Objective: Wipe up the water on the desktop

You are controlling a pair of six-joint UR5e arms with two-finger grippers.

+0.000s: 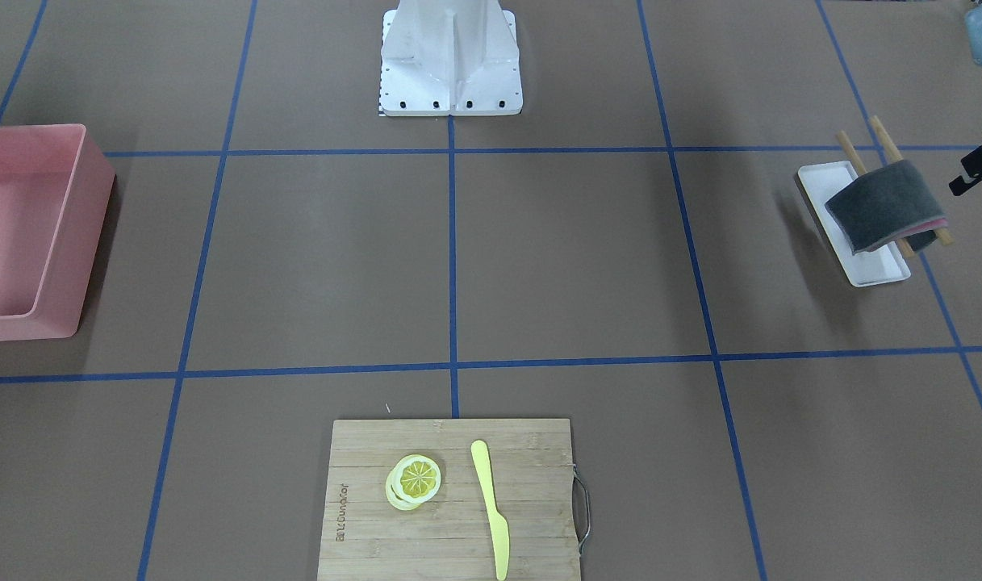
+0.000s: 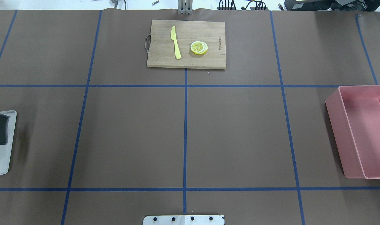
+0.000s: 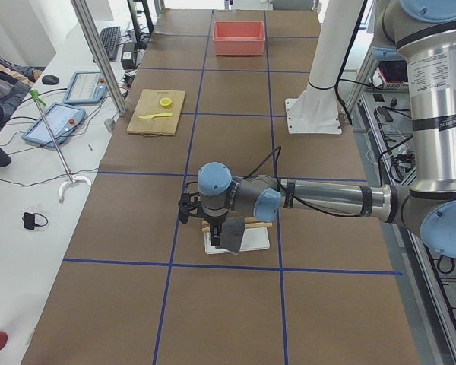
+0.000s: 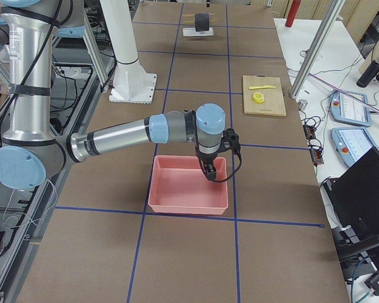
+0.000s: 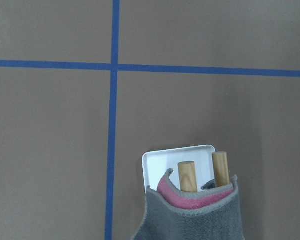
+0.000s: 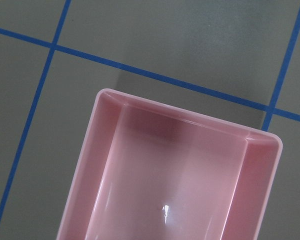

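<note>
Exterior left: left gripper [image 3: 211,228] hovers at the grey cloth [image 1: 882,206], which is draped over wooden rods [image 1: 850,149], probably for an easy grab. Right gripper [image 4: 208,172] is parked above the pink bin [image 4: 161,189]. Can't tell either claw's opening.

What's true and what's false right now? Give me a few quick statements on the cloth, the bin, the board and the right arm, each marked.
1. The grey cloth is draped over two wooden rods above the white tray. True.
2. The pink bin holds a sponge. False: nothing shows inside it.
3. The yellow knife lies on the cutting board beside the lemon slices. True.
4. The right gripper hangs over the cutting board. False: it hangs over the pink bin.
</note>
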